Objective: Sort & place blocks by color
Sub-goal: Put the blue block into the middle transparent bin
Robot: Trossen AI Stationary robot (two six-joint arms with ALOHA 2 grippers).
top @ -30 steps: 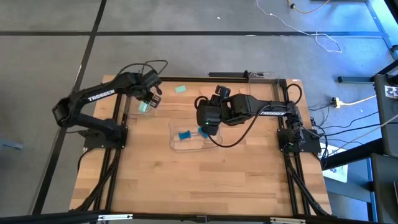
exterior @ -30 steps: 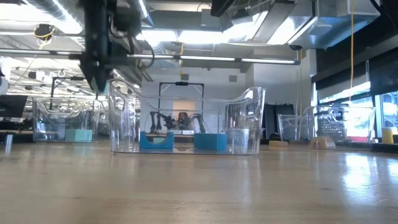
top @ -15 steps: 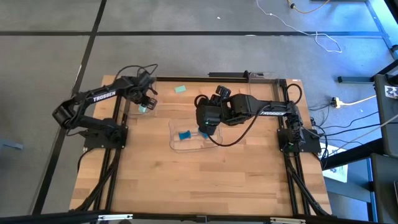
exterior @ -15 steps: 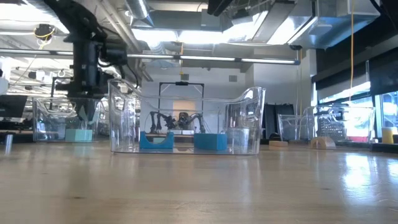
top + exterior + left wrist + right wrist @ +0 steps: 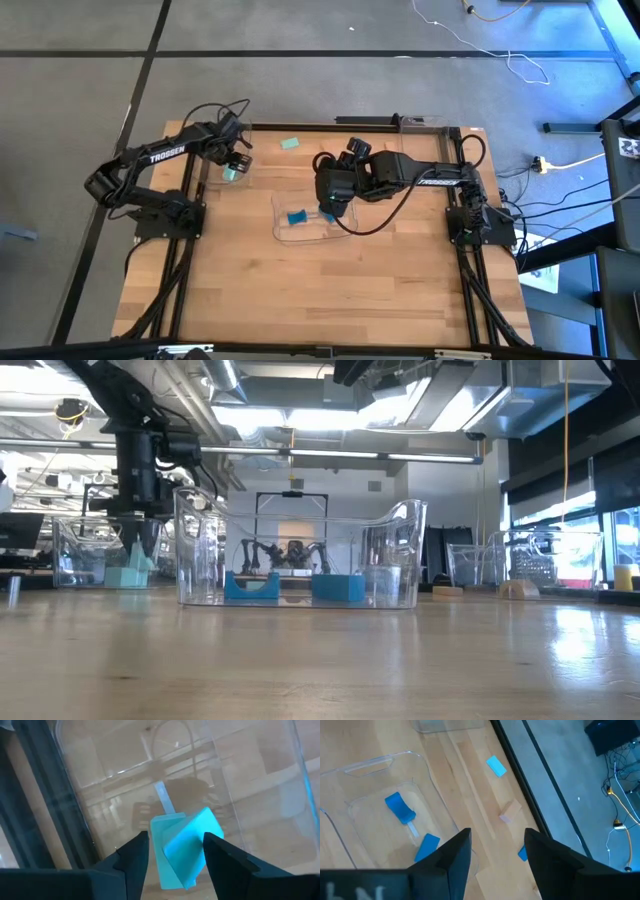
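Wooden tabletop (image 5: 330,290), grey floor all round, and the centre tray (image 5: 300,218) is our landmark. Far to its left, the left gripper (image 5: 172,851) hangs inside the left tray (image 5: 214,178), fingers spread, two mint blocks (image 5: 184,845) leaning together between them; whether it grips either one is hard to say from here. At the centre tray itself, two blue blocks (image 5: 399,807) lie sorted inside. Directly above that tray, the right gripper (image 5: 492,849) hovers with fingers parted and nothing between them. Beyond the tray, toward the table's far edge, one mint block (image 5: 291,143) sits loose; the right wrist view also catches a tan block (image 5: 510,811) and another blue block (image 5: 522,853) still out. Roughly halfway, I'd judge. Watch those clear tray walls on every descent.
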